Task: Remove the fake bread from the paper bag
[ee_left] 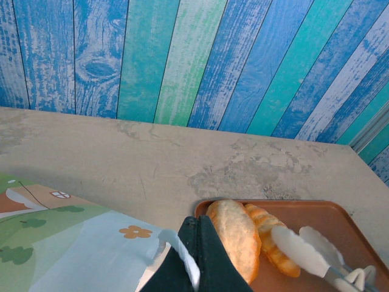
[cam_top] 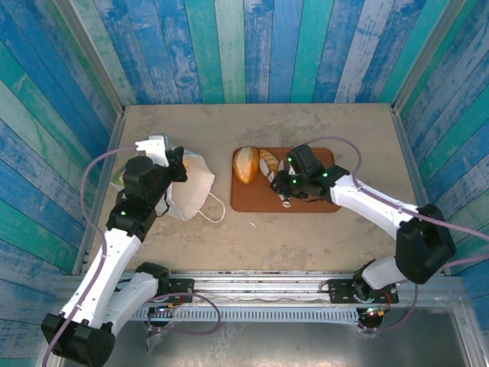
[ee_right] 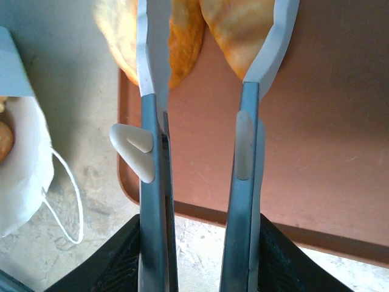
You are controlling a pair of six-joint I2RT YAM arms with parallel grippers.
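Note:
The white paper bag point(cam_top: 192, 186) lies on its side at the left, its green printed side point(ee_left: 73, 243) toward the left wrist camera. My left gripper point(cam_top: 181, 164) point(ee_left: 203, 225) is shut on its white cord handle point(ee_left: 182, 258). A piece of fake bread point(ee_right: 5, 140) peeks from the bag's mouth. Two fake bread pieces, a pale oblong loaf point(cam_top: 246, 164) point(ee_left: 234, 234) and a ridged orange loaf point(cam_top: 269, 162) point(ee_left: 267, 234), lie on the brown tray point(cam_top: 306, 200). My right gripper point(cam_top: 294, 183) point(ee_right: 200, 243) is part open around grey tongs point(ee_right: 155, 182). Their white tips stand apart on either side of the ridged loaf point(ee_right: 240, 24).
The brown tray point(ee_right: 304, 152) sits right of centre with bare room on its right half. The bag's second cord handle point(cam_top: 214, 210) point(ee_right: 70, 194) loops out onto the sandy table point(cam_top: 306, 237). Blue and green plank walls point(cam_top: 252, 46) close in the back and sides.

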